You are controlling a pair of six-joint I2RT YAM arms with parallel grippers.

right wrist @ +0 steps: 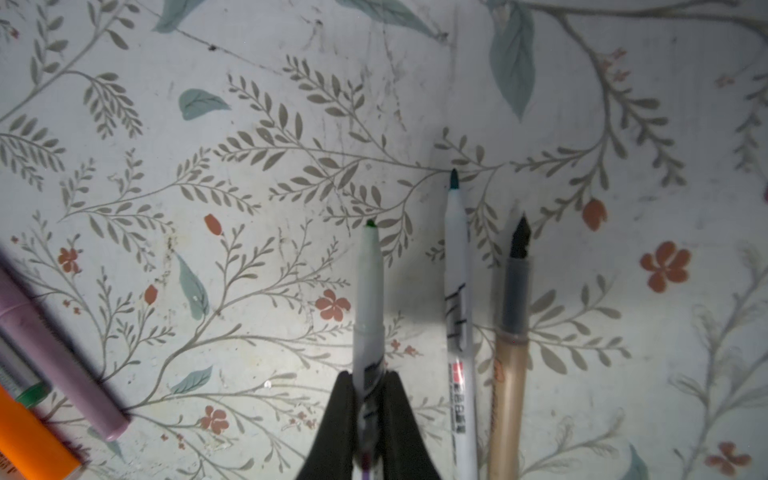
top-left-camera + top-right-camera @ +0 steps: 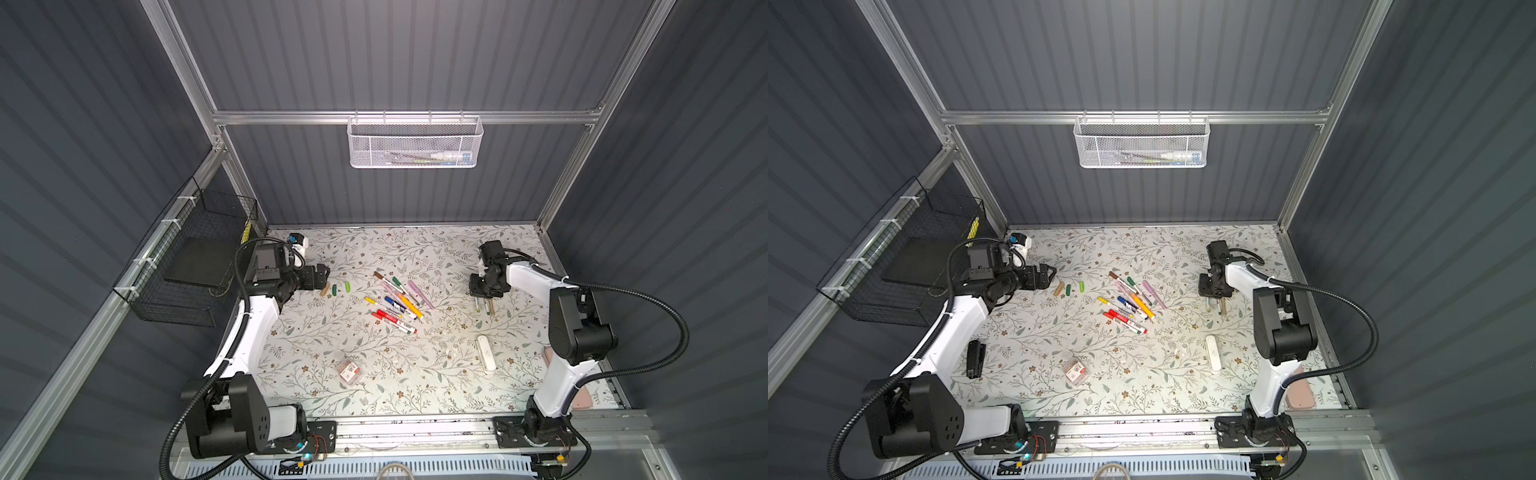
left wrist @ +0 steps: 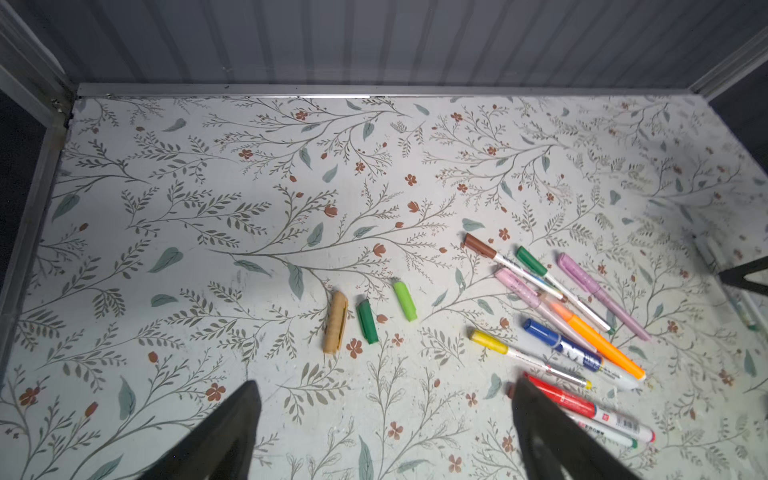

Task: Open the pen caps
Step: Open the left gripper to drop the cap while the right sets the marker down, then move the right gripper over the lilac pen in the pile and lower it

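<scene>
right wrist view alone shows right hand (image 1: 369, 378) pinching uncapped pen (image 1: 370, 282); left hand (image 3: 385, 384) spread.

From my seat both arms look alike: my left arm (image 2: 255, 328) and right arm (image 2: 557, 382) wear white shells on the long links and black housings at the joints. A ribbed black conduit (image 2: 602, 286) loops off each, held on with white ties. Each stands on a black base plate (image 2: 536, 432) on the aluminium rail (image 2: 415, 428). Red wires (image 2: 318, 442) and a small teal light (image 2: 306, 457) sit at the left arm's end of that rail. The left tool (image 3: 385, 384) and right tool (image 1: 370, 376) have black tapering fingers.
</scene>
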